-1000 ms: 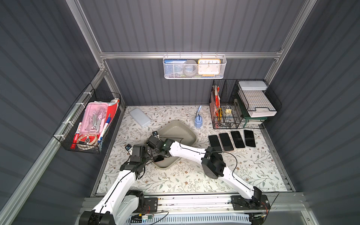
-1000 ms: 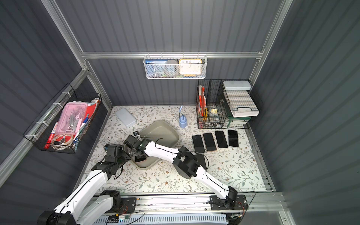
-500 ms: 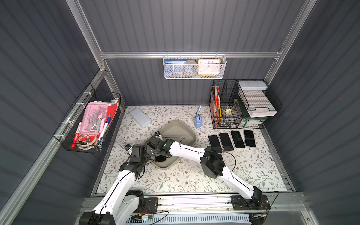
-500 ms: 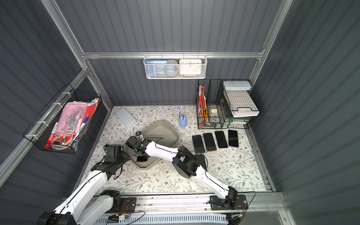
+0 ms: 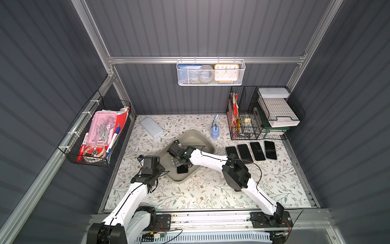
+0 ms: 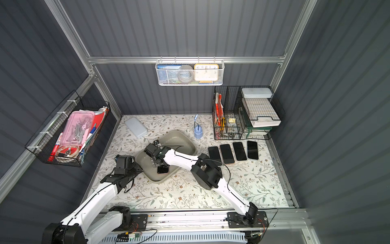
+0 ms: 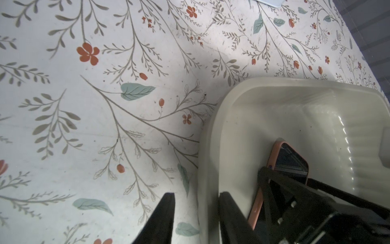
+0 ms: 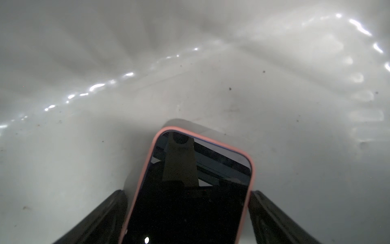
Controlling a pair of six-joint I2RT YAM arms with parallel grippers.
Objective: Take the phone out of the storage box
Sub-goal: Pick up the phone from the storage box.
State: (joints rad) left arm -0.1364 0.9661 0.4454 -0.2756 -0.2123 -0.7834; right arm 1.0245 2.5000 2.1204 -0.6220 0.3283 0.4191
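Clearly, the pink-cased phone (image 8: pixel 190 190) lies screen-up in the box (image 7: pixel 274 101), at its near end. Only the right wrist view shows the right hand (image 8: pixel 186 191) apart, a finger either side of it. The left hand (image 7: pixel 196 193) straddles the box rim; clamped or not, I cannot tell. Only the top views show four phones (image 5: pixel 244 152) on the worktop (image 5: pixel 211 190).

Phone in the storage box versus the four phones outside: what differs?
The boxed phone lies inside the storage box, flanked by the right pincer; the row phones lie on the tablecloth, untouched. The boxed phone is alone; the row phones sit side by side. All dark, screen up.
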